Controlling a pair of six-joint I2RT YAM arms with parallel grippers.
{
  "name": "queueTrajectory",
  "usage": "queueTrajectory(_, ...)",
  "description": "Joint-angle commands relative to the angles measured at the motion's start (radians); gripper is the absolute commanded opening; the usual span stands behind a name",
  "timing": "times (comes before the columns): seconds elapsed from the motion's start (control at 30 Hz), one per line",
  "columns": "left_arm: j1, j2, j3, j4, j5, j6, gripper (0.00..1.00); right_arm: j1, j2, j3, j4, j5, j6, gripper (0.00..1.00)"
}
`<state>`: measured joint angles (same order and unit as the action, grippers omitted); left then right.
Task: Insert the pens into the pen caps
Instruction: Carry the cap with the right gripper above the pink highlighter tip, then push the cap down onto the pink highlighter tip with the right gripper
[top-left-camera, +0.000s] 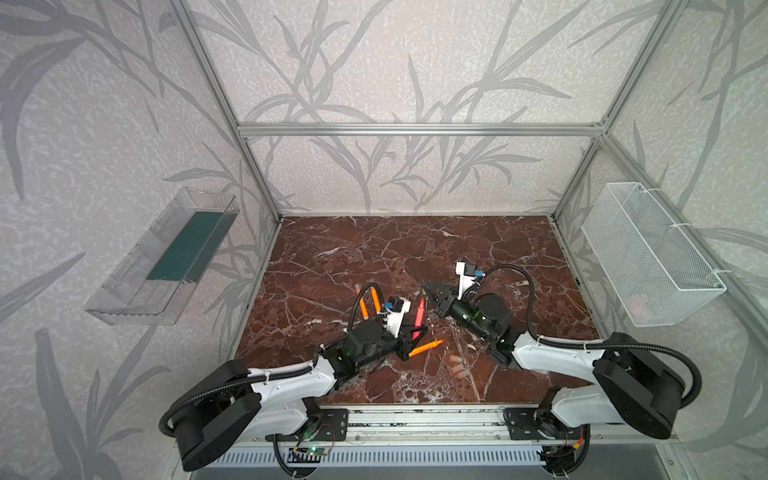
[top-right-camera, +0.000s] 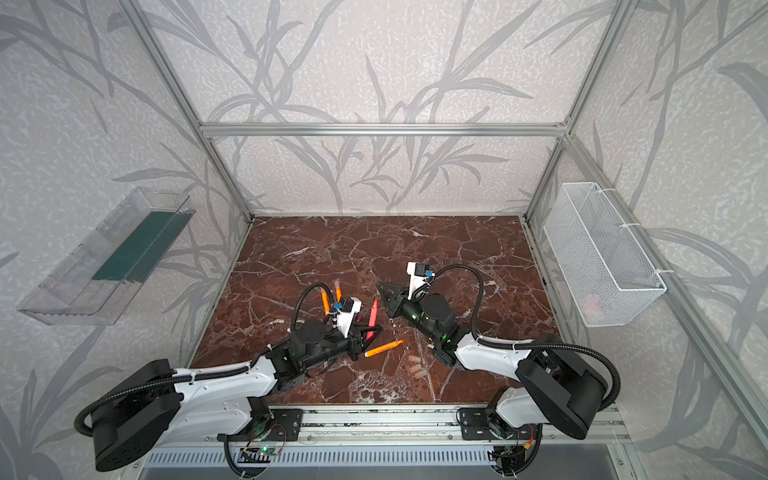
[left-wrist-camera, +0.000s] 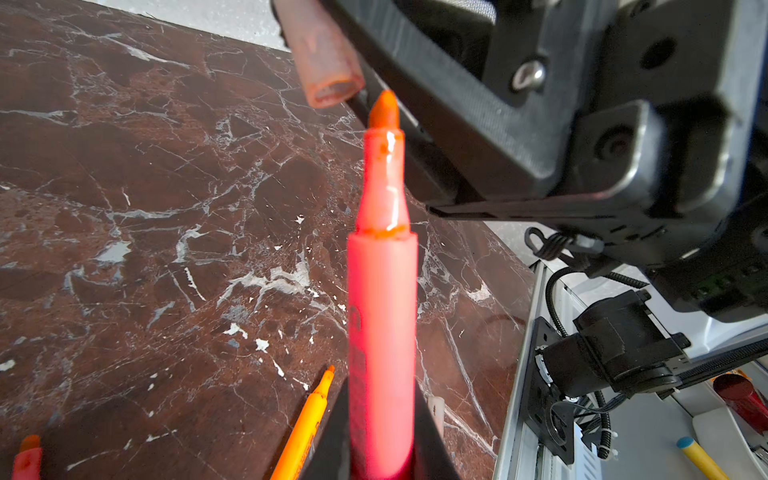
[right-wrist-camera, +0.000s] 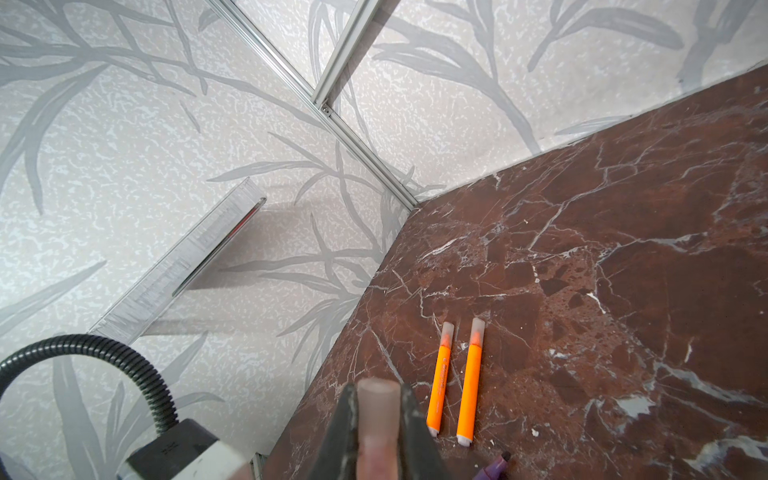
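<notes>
My left gripper (left-wrist-camera: 382, 395) is shut on a red-pink pen (left-wrist-camera: 382, 311), whose orange tip points up at a pale translucent pen cap (left-wrist-camera: 328, 62). The tip sits just beside the cap's open mouth, outside it. My right gripper (right-wrist-camera: 378, 390) is shut on that cap (right-wrist-camera: 378, 411). In both top views the two grippers (top-left-camera: 417, 334) (top-left-camera: 427, 286) meet mid-table with the pen (top-left-camera: 419, 313) between them. Two orange pens (right-wrist-camera: 440, 374) (right-wrist-camera: 471, 374) lie side by side with caps on. A bare orange pen (top-left-camera: 426, 348) and loose caps (top-left-camera: 457, 365) lie near the front.
A purple pen tip (right-wrist-camera: 494, 465) shows by my right gripper. Another red pen (left-wrist-camera: 27, 457) lies on the marble top (top-left-camera: 374, 249). A clear tray (top-left-camera: 166, 257) hangs on the left wall, a white mesh basket (top-left-camera: 648, 253) on the right wall.
</notes>
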<state>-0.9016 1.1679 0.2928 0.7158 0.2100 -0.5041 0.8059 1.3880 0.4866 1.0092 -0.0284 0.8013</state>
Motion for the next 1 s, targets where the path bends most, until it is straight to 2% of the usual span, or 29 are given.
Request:
queueTrajectory(0.0, -0.005, -0.002, 0.005, 0.014, -0.007, 0.012, 0.00, 0.005, 0.005, 0.023, 0.047, -0.024, 0.007, 0.00)
queueTrajectory(0.83, -0.005, 0.033, 0.030, 0.019, -0.031, 0.008, 0.00, 0.037, 0.001, -0.009, 0.068, -0.036, 0.024, 0.00)
queueTrajectory(0.97, -0.005, 0.039, 0.021, 0.038, -0.068, 0.000, 0.00, 0.041, 0.009, -0.019, 0.080, -0.035, 0.028, 0.00)
